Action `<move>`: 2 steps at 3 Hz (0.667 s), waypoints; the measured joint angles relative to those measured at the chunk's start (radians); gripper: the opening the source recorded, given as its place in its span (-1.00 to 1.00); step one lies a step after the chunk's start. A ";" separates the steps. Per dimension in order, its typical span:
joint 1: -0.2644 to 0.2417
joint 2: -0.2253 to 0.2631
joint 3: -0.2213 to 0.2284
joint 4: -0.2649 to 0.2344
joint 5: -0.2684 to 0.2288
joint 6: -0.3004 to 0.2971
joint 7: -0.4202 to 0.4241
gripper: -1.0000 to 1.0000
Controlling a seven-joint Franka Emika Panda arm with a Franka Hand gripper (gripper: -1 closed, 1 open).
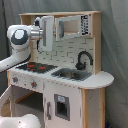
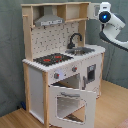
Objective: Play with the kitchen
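The kitchen (image 1: 65, 95) (image 2: 60, 65) is a tall white and light-wood toy. It has a black-red stovetop (image 1: 36, 66) (image 2: 52, 59), a silver sink (image 1: 71, 74) (image 2: 82, 50), a black faucet (image 1: 84, 59) (image 2: 75, 39) and a grey hood (image 2: 49, 21). In the second exterior view the windowed oven door (image 2: 70, 103) hangs open, swung out sideways. A white door panel (image 1: 48, 33) stands swung out beside the microwave cabinet (image 1: 72, 26). My gripper (image 1: 39, 26) is at that panel's outer edge. The cabinet's side hides it in the second exterior view, where only the arm's white wrist (image 2: 106, 14) shows.
Grey curtain hangs behind the kitchen in both exterior views. The arm's large white joint (image 1: 20, 40) sits to the first exterior view's left of the stove. A white rounded arm part (image 1: 20, 121) fills the bottom left. Wooden floor (image 2: 107, 107) lies in front of the open oven door.
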 joint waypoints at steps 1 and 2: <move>0.015 -0.020 -0.014 -0.016 0.001 0.087 0.002 -1.00; 0.017 -0.021 -0.014 -0.016 0.002 0.089 0.003 1.00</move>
